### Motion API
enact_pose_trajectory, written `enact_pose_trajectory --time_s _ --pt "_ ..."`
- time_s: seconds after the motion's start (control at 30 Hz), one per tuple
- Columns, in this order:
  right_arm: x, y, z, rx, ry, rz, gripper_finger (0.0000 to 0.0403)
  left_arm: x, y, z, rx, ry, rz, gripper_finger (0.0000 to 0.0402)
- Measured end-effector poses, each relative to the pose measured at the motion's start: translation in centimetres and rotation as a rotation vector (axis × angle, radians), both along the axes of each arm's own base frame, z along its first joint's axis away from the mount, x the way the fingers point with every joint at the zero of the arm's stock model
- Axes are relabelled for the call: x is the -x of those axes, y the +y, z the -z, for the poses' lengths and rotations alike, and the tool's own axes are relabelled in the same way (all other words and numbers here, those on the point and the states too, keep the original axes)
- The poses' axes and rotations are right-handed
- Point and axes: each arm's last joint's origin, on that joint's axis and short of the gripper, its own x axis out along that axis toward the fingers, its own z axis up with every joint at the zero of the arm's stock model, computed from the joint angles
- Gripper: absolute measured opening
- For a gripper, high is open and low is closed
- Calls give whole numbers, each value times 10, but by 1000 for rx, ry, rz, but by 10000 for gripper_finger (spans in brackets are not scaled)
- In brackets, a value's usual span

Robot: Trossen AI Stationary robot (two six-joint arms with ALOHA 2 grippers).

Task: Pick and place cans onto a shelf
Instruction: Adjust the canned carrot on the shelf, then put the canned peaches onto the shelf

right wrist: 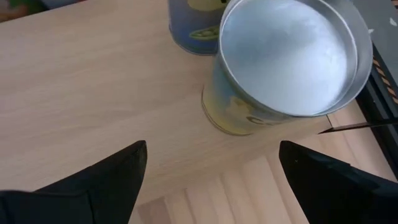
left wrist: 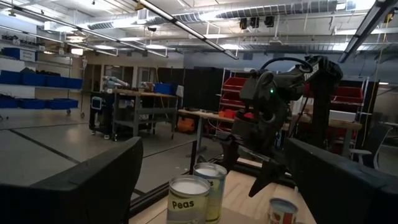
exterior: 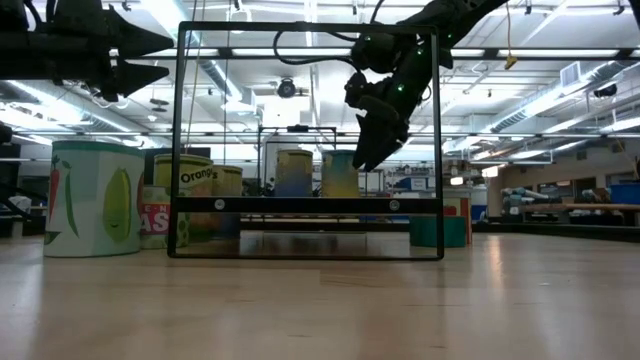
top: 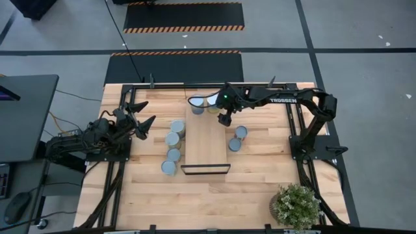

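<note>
The light-wood shelf (top: 205,143) lies in the middle of the table, its black lip (top: 205,169) at the near end. Two cans (top: 196,102) (top: 213,101) stand on its far end; the right wrist view shows them from above (right wrist: 286,56) (right wrist: 193,25). Several cans (top: 173,138) stand on the table left of the shelf, and two stand to its right (top: 238,138). My right gripper (top: 224,120) (right wrist: 211,168) is open and empty, up in the air (exterior: 375,140) over the shelf's right edge, just near of the two cans. My left gripper (top: 140,123) (left wrist: 211,186) is open and empty, raised left of the left-hand cans.
The black metal frame (exterior: 305,140) in the low view is the shelf's lip. A potted plant (top: 296,207) stands at the table's near right corner. The arm bases and black rails (top: 305,140) run along both table sides. Bare tabletop lies near of the shelf's lip.
</note>
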Motion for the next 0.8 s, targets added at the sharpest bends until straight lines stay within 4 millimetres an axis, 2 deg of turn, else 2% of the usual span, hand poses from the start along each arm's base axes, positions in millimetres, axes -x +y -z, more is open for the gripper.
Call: enact_pose_trajectory --time_s 0.17,0.33,0.5,0.67,0.8 --pt "1 3 1 -6 23 1 373 0 0 0 0 2 0 396" --pt "0 15 -3 -4 38 -36 373 -1 0 2 0 28 -1 396" --pt "-10 39 -13 43 39 -122 373 -3 0 11 -12 137 -7 396" --pt "-23 62 -28 102 -29 -200 373 -3 0 12 -9 144 15 396" --pt "-32 73 -29 113 -92 -237 373 -4 -1 12 -11 142 40 396"
